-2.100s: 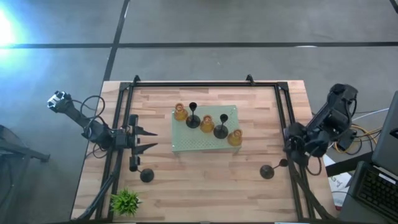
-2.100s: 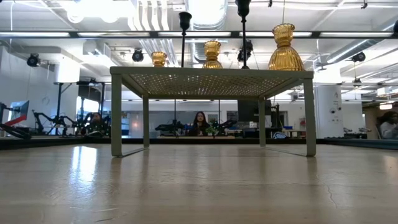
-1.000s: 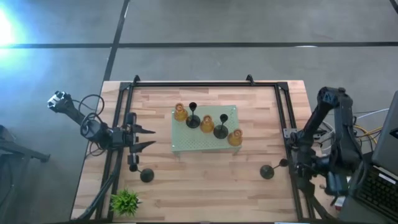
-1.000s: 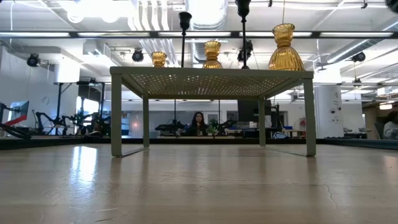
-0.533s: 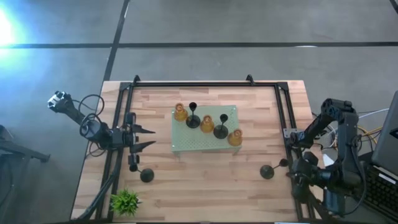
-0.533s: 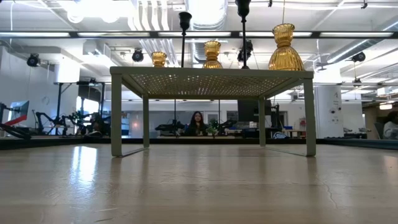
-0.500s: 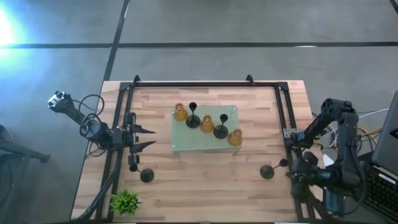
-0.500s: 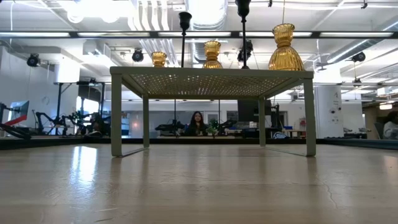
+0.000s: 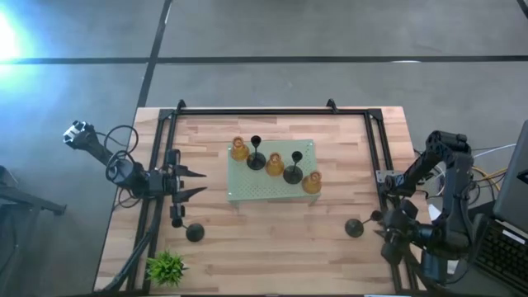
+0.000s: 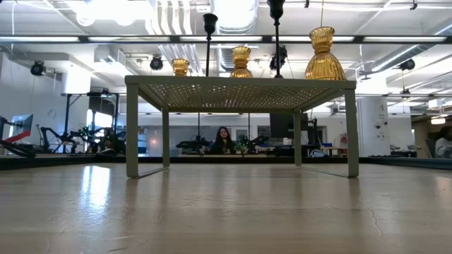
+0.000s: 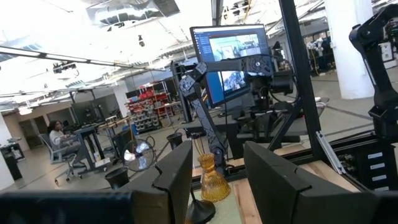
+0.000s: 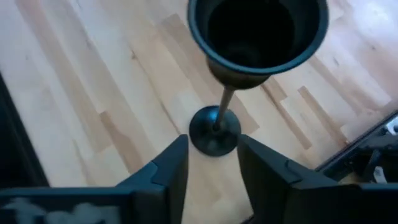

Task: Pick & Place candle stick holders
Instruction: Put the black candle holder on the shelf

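Since a second ago my right arm has swung down along the table's right edge, and its right gripper (image 12: pixel 211 165) now hangs above the black holder (image 9: pixel 355 228) standing on the bare wood, well right of the pale green mat (image 9: pixel 247 190). Nothing else has shifted. In the right wrist view the fingers stand spread with a gap between them, and the holder's cup (image 12: pixel 258 37) and round base (image 12: pixel 214 130) sit just beyond the tips, not pinched.

My worry here is the thin stem: if I come down off-centre, a finger will clip the wide cup and topple the holder, and it could roll toward the table edge. The carry onto the mat is tight too, since five holders already crowd it: three amber ones (image 9: pixel 239 149) and two black ones (image 9: pixel 293 173).

Left of the mat, the left gripper (image 9: pixel 191 183) waits with its fingers spread and empty, another black holder (image 9: pixel 195 233) standing near it, beside the small plant (image 9: pixel 166 267).

From above, the right arm partly hides its own gripper. The low view shows the mat as a raised rack (image 10: pixel 240 88) but neither gripper, nor the two holders on the wood. A fifth black holder I cannot find.
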`<action>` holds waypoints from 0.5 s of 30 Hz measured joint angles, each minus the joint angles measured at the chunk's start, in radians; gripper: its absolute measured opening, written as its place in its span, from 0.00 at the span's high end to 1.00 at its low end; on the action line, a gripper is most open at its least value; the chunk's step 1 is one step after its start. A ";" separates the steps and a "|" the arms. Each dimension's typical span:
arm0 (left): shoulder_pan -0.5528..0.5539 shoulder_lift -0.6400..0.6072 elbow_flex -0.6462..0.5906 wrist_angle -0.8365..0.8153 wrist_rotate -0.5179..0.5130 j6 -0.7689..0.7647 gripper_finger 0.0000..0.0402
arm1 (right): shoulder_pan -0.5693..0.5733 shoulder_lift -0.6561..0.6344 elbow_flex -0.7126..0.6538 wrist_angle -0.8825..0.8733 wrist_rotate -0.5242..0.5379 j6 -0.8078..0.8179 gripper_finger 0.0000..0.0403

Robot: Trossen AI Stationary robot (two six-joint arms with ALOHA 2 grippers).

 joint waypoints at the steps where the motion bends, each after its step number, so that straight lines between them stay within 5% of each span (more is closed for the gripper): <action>1: 0.000 0.000 0.000 0.000 0.000 0.000 0.63 | 0.000 0.000 -0.011 0.001 0.008 0.000 0.66; 8: 0.000 0.000 0.000 0.000 0.000 0.000 0.63 | -0.008 -0.002 -0.085 0.005 0.027 0.052 0.55; 15: 0.000 0.000 0.000 -0.001 0.000 -0.001 0.63 | -0.007 -0.002 -0.125 0.021 0.054 0.102 0.55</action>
